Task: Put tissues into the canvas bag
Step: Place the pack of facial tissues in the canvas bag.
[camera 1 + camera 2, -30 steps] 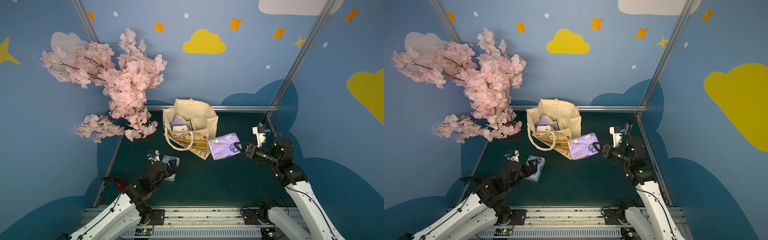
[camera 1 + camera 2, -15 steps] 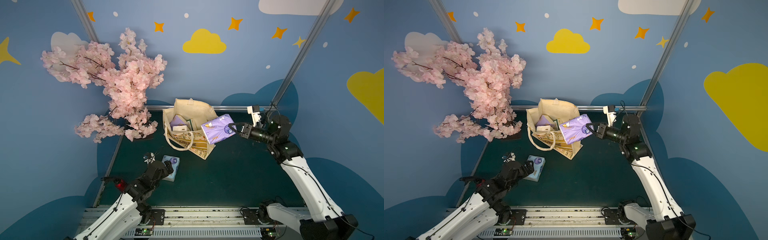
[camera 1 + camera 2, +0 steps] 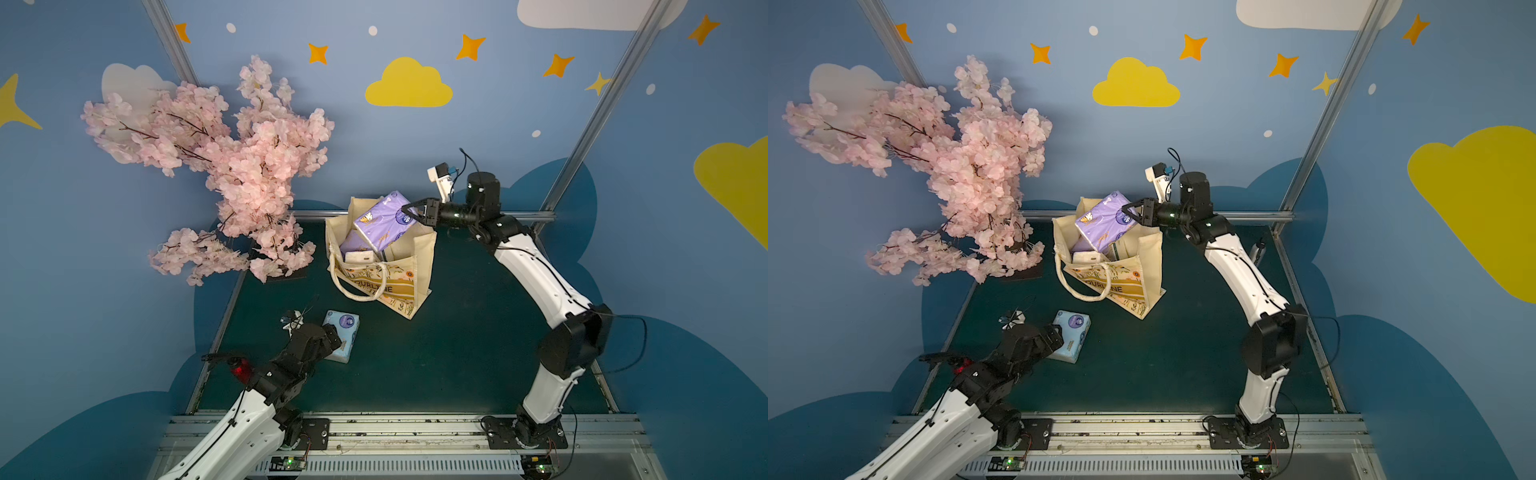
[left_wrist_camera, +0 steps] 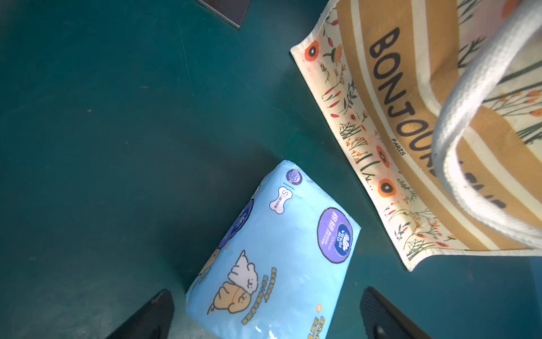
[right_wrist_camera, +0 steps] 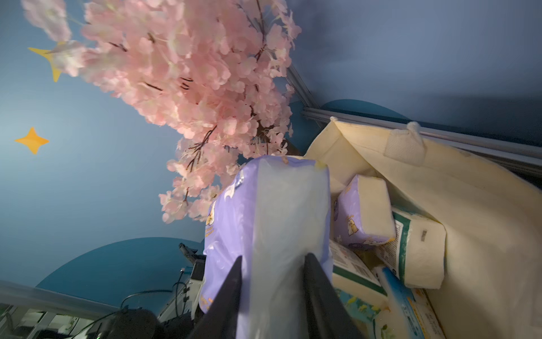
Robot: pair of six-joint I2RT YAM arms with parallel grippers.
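Note:
The cream canvas bag stands open at the back of the green mat. My right gripper is shut on the end of a purple tissue pack, which hangs tilted over the bag's mouth. Inside the bag lie another purple pack and a white pack. A light blue pack lies on the mat near the front left. My left gripper is open, one finger on each side of that pack.
A pink blossom tree on a dark base fills the back left beside the bag. A metal rail runs along the mat's back edge, close behind the bag. The bag's rope handle hangs over its lettered front.
My right arm has lifted the purple pack from beside the bag's right side up and left, over the bag's mouth. The left gripper has drawn back slightly to the left over the light blue pack.

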